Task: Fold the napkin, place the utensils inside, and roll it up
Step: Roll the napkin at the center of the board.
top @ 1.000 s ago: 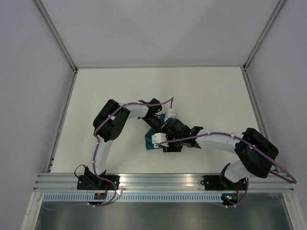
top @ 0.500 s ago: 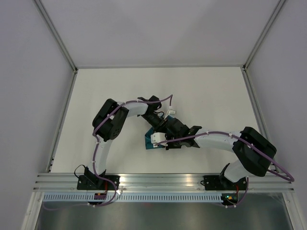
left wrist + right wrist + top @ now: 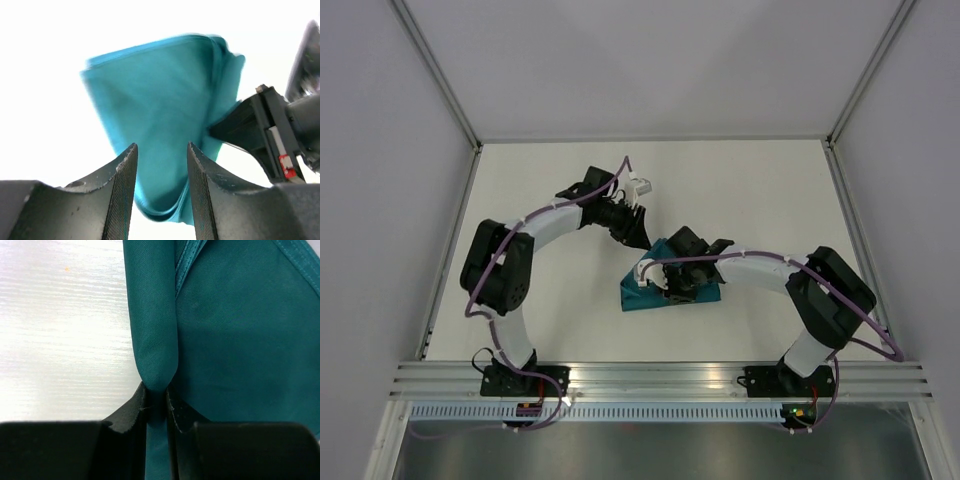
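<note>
The teal napkin (image 3: 634,296) lies bunched and folded on the white table, mid-front. My right gripper (image 3: 670,283) rests on it. In the right wrist view the gripper (image 3: 156,390) is shut on a rolled fold of the napkin (image 3: 240,330). My left gripper (image 3: 638,232) hovers just beyond the cloth's far-left corner. In the left wrist view the gripper (image 3: 162,146) is open and grips nothing, with the napkin (image 3: 160,85) spread behind the gap. The right gripper's black body (image 3: 260,125) touches the cloth's right edge. The utensils are hidden or out of view.
White table (image 3: 760,190) bounded by grey walls and metal frame posts (image 3: 450,240) at left and right. An aluminium rail (image 3: 660,375) with both arm bases runs along the near edge. Purple cables trail along both arms.
The left gripper opened, let go of the napkin and pulled back toward the far left. The right gripper closed on a fold of the cloth. More of the napkin now shows.
</note>
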Controlling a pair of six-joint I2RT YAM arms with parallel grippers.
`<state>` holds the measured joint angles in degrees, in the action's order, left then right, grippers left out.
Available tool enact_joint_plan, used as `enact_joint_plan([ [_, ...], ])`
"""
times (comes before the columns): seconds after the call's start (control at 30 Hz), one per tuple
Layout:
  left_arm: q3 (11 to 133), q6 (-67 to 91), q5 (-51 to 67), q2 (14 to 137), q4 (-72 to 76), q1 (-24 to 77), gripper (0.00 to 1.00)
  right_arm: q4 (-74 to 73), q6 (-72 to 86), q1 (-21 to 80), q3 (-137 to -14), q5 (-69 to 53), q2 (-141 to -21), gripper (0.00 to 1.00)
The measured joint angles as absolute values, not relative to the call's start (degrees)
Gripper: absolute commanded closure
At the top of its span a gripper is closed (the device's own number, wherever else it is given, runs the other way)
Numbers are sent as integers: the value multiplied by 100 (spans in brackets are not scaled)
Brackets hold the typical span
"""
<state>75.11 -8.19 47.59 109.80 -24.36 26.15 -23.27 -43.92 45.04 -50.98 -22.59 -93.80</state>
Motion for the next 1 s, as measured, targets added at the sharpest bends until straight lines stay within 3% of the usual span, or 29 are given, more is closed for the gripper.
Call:
enact_joint_plan([
  [0.4,5686,-78,2921,8794,-235,2434,49,-3850,-4486,3667,-6475,-3730,-10665,91],
  [0.73,5087,-237,2392,8047,191,2628,48,-4976,-4595,3306,-7439,-4464,-11620,92],
  [1.0,4534,-1387,1798,7627,207,3437,47,-5717,-4580,3168,-7883,-4890,-12169,92],
])
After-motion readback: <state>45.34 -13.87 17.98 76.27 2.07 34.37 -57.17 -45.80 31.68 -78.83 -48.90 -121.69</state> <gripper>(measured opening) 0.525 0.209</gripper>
